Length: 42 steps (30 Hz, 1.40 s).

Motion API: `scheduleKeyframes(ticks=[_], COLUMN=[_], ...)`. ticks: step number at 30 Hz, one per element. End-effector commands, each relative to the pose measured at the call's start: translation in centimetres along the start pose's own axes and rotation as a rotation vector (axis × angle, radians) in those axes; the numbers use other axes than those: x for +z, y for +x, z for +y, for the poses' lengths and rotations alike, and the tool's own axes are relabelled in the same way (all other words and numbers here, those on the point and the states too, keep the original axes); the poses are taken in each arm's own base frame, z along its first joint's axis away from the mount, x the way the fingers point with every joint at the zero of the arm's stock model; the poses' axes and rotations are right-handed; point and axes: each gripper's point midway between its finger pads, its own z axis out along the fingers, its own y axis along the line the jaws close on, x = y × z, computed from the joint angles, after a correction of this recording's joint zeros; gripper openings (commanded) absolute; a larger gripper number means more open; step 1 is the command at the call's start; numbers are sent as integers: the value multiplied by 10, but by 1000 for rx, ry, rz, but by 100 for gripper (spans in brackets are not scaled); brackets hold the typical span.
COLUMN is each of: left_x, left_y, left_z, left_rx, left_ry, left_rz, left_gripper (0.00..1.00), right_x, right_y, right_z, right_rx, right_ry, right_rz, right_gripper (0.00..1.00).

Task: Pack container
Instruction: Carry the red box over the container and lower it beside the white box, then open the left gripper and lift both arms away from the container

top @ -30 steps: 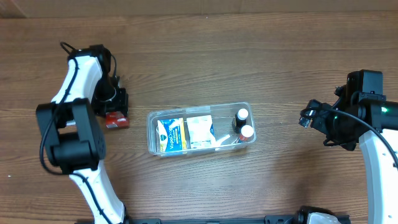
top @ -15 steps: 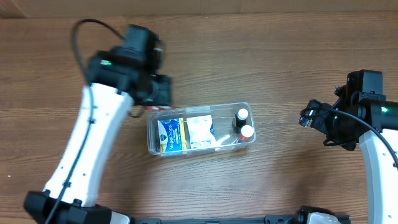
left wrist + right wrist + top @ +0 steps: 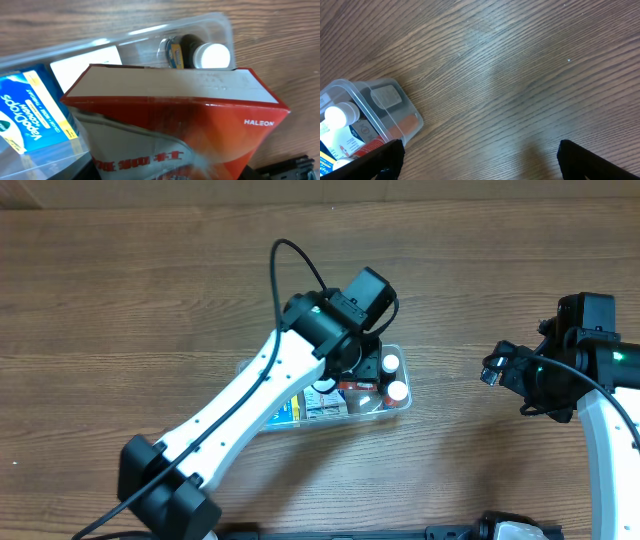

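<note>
The clear plastic container [image 3: 402, 408] sits mid-table and holds a blue box [image 3: 291, 409], a white packet and two white-capped bottles [image 3: 397, 391]. My left gripper [image 3: 353, 378] is shut on a red and white box [image 3: 358, 386] and holds it over the container's right half, next to the bottles. In the left wrist view the red box [image 3: 175, 125] fills the front, with the container's rim [image 3: 220, 22], a bottle cap [image 3: 216, 55] and the blue box [image 3: 30, 115] behind it. My right gripper [image 3: 493, 370] is open and empty, to the right of the container [image 3: 395, 100].
Bare wooden table [image 3: 500, 260] lies all around. The right gripper's fingers [image 3: 385, 155] hover over bare wood just right of the container's end.
My left arm has swung from the table's left side to over the container, carrying the red box with it. The right arm has not moved.
</note>
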Motion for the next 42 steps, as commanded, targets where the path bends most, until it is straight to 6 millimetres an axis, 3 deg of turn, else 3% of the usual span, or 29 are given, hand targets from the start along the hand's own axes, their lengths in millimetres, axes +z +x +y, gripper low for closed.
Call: scheduleKeyframes(ticks=[1, 14, 16, 19, 20, 30, 33, 36, 39, 41, 42], left_x=[14, 16, 16, 16, 16, 16, 16, 13, 2, -19, -42], left_y=[5, 3, 4, 4, 4, 4, 5, 4, -3, -16, -28], left_z=[-6, -8, -8, -8, -8, -8, -6, -2, 13, 46, 75], left_rx=[-78, -155, -154, -138, -132, -112, -67, -73, -38, -64, -92], left_ry=[15, 23, 22, 22, 23, 21, 18, 15, -11, -125, -216], left_rz=[60, 60, 61, 62, 62, 64, 68, 68, 32, -60, -153], left_gripper=[61, 66, 75, 98, 100, 100, 90, 97, 99, 100, 100], right_x=[-1, -1, -1, -1, -1, -1, -1, -1, -1, -1, -2], right_y=[0, 3, 3, 3, 3, 3, 3, 3, 2, 1, -2], right_z=[1, 1, 1, 1, 1, 1, 1, 1, 1, 3, 5], right_rx=[-3, -2, -2, -2, -2, -2, -2, -2, -3, -4, -10], right_ry=[-8, -10, -10, -10, -10, -11, -10, -11, -12, -22, -27], right_rz=[-4, 9, 9, 9, 9, 9, 9, 8, 5, -1, -14], right_gripper=[100, 100, 100, 100, 100, 100, 100, 100, 100, 100, 100])
